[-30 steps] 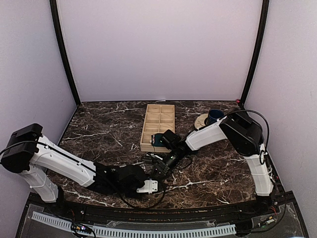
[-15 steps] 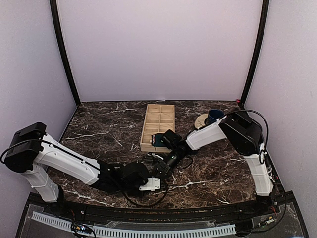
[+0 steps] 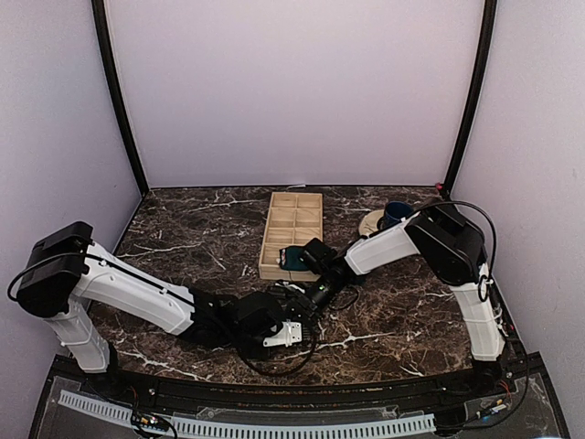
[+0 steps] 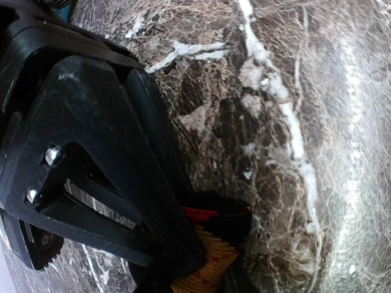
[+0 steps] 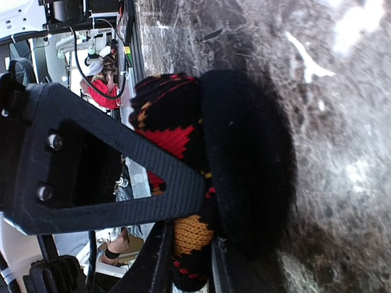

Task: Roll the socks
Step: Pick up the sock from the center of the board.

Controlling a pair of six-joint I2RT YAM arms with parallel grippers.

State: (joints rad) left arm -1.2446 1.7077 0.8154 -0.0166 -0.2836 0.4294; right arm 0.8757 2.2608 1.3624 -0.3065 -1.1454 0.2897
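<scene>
Socks: argyle sock (image 5: pixel 174 140) mid-table, pinched in right gripper (image 5: pixel 192 229); left gripper (image 3: pixel 289 313) against it, grip unclear; teal sock (image 3: pixel 291 261) in wooden tray (image 3: pixel 294 215) behind, right arm partly covering; mug (image 3: pixel 397 214) far right.

No words, labels, brands, numbers or signs can be read, neither on the sock (image 5: pixel 171 140) between the jaws nor on the desk (image 3: pixel 183 238) around them.
</scene>
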